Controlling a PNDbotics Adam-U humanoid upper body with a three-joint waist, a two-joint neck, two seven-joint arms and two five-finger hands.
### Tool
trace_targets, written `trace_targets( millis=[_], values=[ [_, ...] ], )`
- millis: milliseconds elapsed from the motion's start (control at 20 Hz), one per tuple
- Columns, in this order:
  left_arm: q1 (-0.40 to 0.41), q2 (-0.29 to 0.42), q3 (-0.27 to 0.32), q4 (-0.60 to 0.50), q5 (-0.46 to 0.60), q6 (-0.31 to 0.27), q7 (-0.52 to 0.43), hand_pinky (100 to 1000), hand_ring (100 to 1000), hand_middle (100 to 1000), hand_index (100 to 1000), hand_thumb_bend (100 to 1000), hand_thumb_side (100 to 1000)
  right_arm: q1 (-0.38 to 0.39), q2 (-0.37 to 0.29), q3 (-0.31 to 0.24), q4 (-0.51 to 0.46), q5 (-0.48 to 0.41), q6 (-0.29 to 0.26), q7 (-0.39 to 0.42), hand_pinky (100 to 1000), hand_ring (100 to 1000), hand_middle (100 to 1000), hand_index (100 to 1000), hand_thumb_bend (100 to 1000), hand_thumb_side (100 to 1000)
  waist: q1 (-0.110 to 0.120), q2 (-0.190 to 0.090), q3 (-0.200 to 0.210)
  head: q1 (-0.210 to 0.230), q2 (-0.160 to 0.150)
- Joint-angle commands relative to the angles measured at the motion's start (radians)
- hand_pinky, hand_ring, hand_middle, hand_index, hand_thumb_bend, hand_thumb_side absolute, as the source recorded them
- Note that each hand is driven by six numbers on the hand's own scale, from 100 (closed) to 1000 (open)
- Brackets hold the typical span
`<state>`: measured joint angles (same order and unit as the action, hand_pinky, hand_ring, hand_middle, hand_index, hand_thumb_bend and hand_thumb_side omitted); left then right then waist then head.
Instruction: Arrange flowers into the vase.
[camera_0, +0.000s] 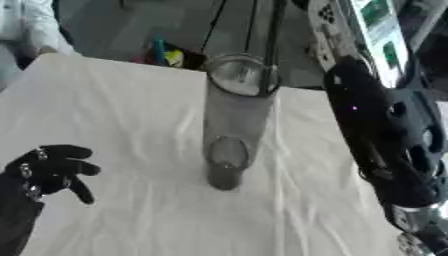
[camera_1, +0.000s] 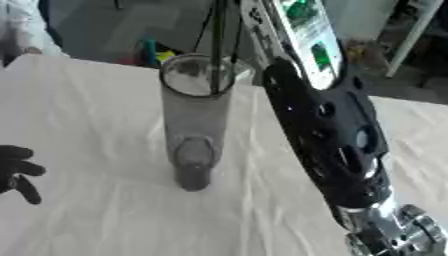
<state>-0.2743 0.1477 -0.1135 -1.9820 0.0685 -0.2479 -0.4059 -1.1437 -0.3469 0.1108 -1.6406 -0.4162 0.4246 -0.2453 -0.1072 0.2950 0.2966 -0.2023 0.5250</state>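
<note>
Flower stem (camera_1: 216, 45), a thin dark line, comes down from the top of the view and ends inside the mouth of the glass vase (camera_0: 229, 125), so the step in hand looks like feeding a flower into it. The right arm (camera_1: 328, 145) rises as a bulky black shape from the lower right toward the top of the view, passing just beside the vase; its hand is not visible, so whether it is clamped on the stem cannot be told, and no bloom shows. The left hand (camera_0: 51, 170) sits idle near the lower left, hovering above the white tablecloth (camera_0: 131, 115), fingers lightly curled and apart from one another, holding nothing, well apart from the vase. That vase is a tall clear cylinder standing upright near the middle of the cloth, its rim toward the far edge of the table, and it looks empty apart from the stem. Beyond the table lies a dark floor with a small yellow and blue object. Judging from this, the next move calls for lowering the stem straight down until it rests inside, without brushing the rim, since a tall narrow vase could tip.
</note>
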Motion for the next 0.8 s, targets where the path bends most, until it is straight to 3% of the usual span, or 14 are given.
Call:
trace_targets(
  millis=[50,800],
  values=[
    [-0.014,-0.003,-0.007,-0.018,-0.005,-0.002,-0.005,481,710,748,728,100,1000,-0.017,-0.006,-0.016,-0.004,-0.001,-0.010,0.004,100,100,100,100,100,623,0.000,-0.001,0.003,0.001,-0.014],
    [-0.016,-0.008,-0.008,-0.018,-0.015,-0.001,-0.013,481,714,750,726,100,1000,-0.010,-0.006,-0.027,-0.001,-0.002,-0.074,0.011,100,100,100,100,100,643,-0.006,0.019,0.010,0.003,-0.028]
  ],
)
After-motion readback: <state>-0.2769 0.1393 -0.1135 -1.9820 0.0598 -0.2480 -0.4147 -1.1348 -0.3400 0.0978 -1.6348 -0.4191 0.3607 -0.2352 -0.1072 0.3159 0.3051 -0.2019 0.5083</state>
